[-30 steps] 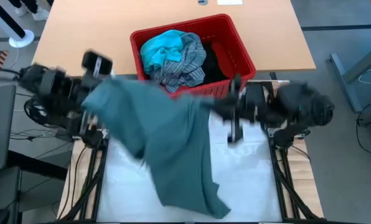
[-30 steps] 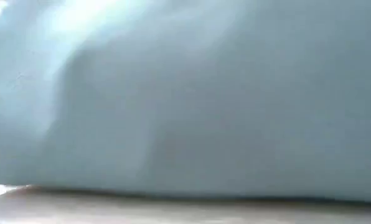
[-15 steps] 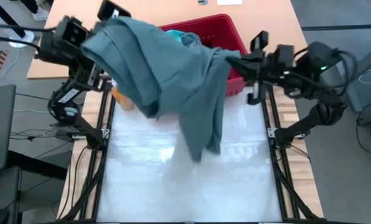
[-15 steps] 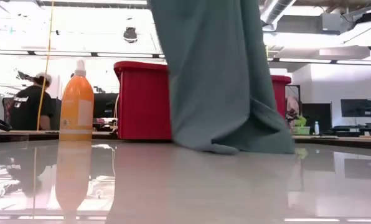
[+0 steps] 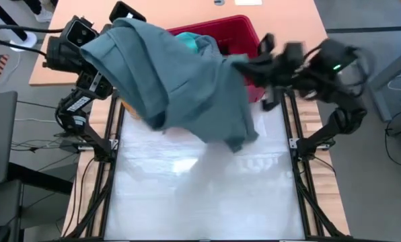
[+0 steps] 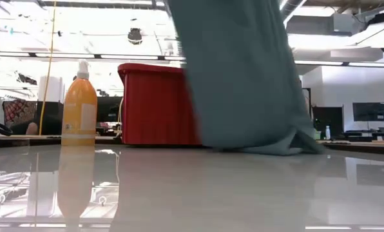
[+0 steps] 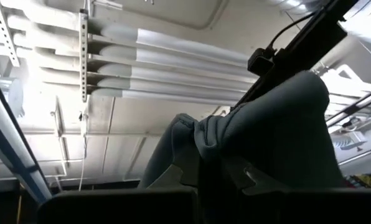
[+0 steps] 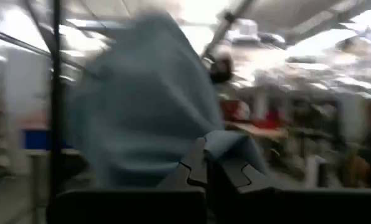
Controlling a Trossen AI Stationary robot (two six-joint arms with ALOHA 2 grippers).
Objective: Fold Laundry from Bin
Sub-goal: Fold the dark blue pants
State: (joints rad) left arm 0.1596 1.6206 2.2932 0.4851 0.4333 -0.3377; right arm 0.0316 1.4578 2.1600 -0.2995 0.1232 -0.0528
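Grey-green garment (image 5: 180, 81): hung aloft over the table's far edge, partly covering the red bin (image 5: 244, 40); lowest hem brushing the table (image 5: 207, 202) in the low view.

Left gripper (image 7: 204, 171): jaws pinching a bunched corner. Right gripper (image 8: 211, 167): jaws pinching the opposite corner.

Long axis: across the table, left to right; free length hanging toward the near edge.

Risks: slip from a thin pinch; hem catching the bin rim; orange bottle (image 6: 80, 106) knocked over by swinging cloth.

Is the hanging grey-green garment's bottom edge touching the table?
Touching. The low view shows the grey-green garment hanging down, its hem bunched flat on the table.
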